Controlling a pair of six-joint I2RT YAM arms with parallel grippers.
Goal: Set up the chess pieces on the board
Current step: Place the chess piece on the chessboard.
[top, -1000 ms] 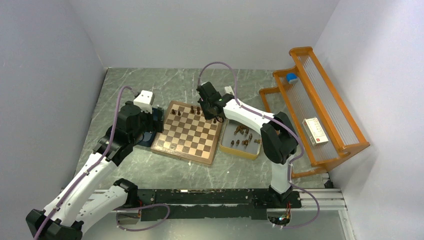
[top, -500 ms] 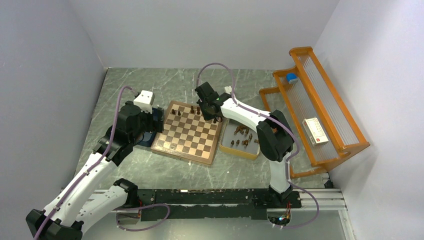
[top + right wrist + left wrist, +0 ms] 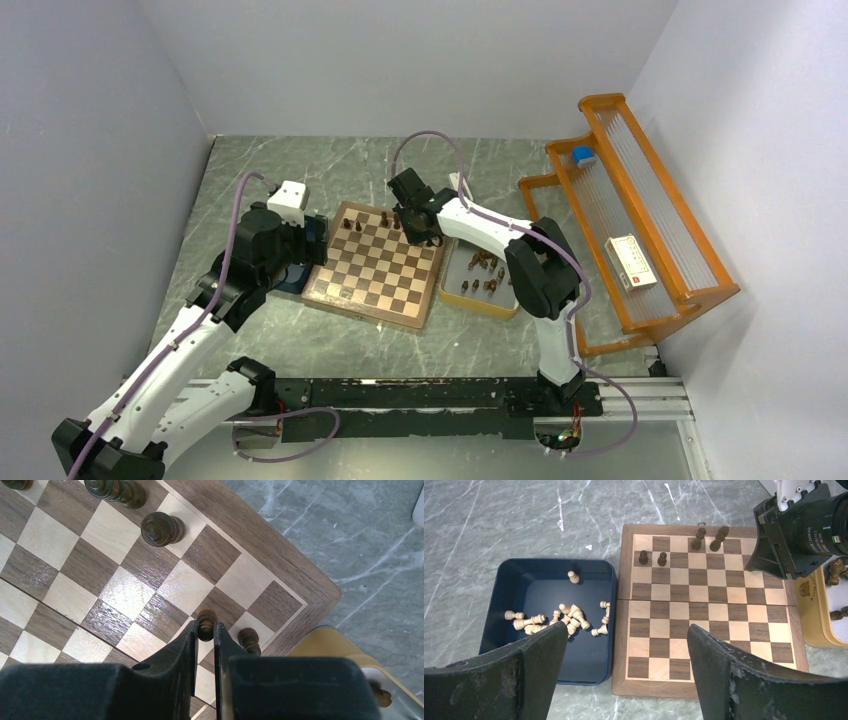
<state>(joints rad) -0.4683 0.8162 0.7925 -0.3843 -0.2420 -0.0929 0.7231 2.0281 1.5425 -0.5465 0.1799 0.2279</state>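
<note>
Chess pieces (image 3: 697,537) in dark wood stand upright on the board (image 3: 709,610). We count two short ones side by side in the second row from the far edge and two taller ones in the far row, and the right arm (image 3: 799,530) hides the rest of that end. Our right gripper (image 3: 204,630) is pinched narrow on one dark piece (image 3: 205,621), holding it by the head above the squares near the board's far corner on the yellow tray's side. We cannot tell whether its base touches the wood. Another dark piece (image 3: 248,640) stands just beside it, not touched by the gripper. Further dark pieces lie in the yellow tray (image 3: 478,307), just beside the board's right edge. Our left gripper (image 3: 626,632) hangs with its jaws spread wide and nothing between them, above the line where the board meets a blue tray (image 3: 499,580). Pale pieces (image 3: 569,619) lie tumbled in that blue tray, and one (image 3: 572,576) is upright near its far wall. An orange rack (image 3: 615,195) stands well to the right.
</note>
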